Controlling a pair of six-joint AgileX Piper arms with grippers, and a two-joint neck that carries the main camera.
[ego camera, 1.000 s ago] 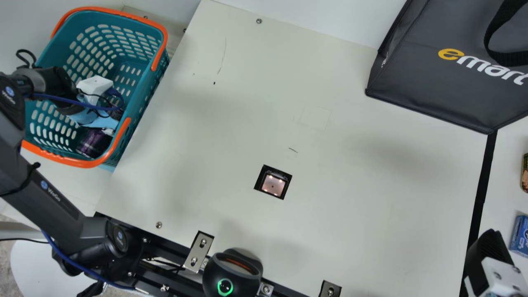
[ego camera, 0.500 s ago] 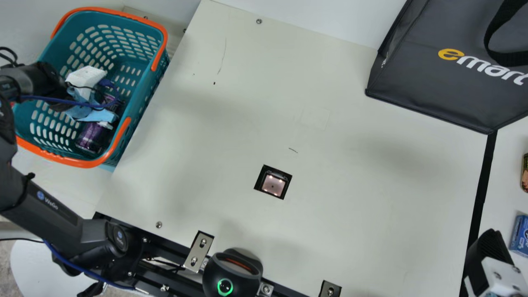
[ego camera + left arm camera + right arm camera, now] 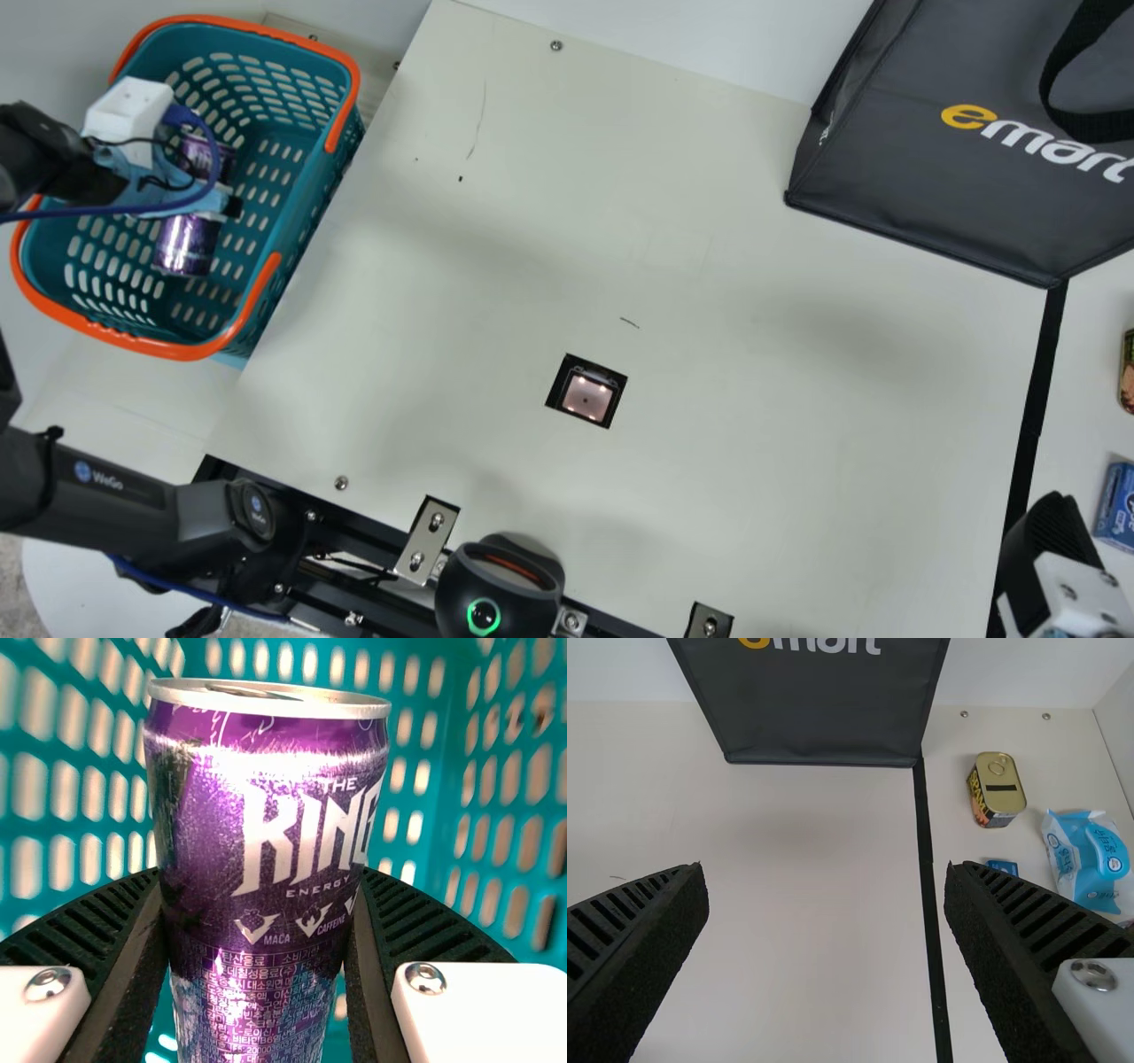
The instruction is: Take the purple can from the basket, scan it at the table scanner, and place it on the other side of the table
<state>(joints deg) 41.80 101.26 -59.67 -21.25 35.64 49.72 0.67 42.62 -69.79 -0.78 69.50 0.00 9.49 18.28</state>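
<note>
In the main view my left gripper (image 3: 199,206) is over the teal basket (image 3: 306,221), shut on the purple can (image 3: 186,244), which lies sideways between its fingers. The left wrist view has the purple can (image 3: 266,824) pinched at mid-height by both ribbed fingers of my left gripper (image 3: 261,930), basket walls around it. The scanner window (image 3: 586,395) is lit in the middle of the table (image 3: 753,461). My right gripper (image 3: 1054,532) is at the lower right of the main view; in the right wrist view my right gripper (image 3: 828,930) is open and holds nothing.
A dark bag (image 3: 930,151) stands at the back right. Beyond the black tape line (image 3: 926,859) are a tin (image 3: 997,788), a blue packet (image 3: 1090,859) and a small blue box (image 3: 1118,505). A round black device (image 3: 500,585) sits at the front edge.
My left arm has moved back and to the left in the main view, carrying the purple can up from the basket's near end. The right arm has stayed still.
</note>
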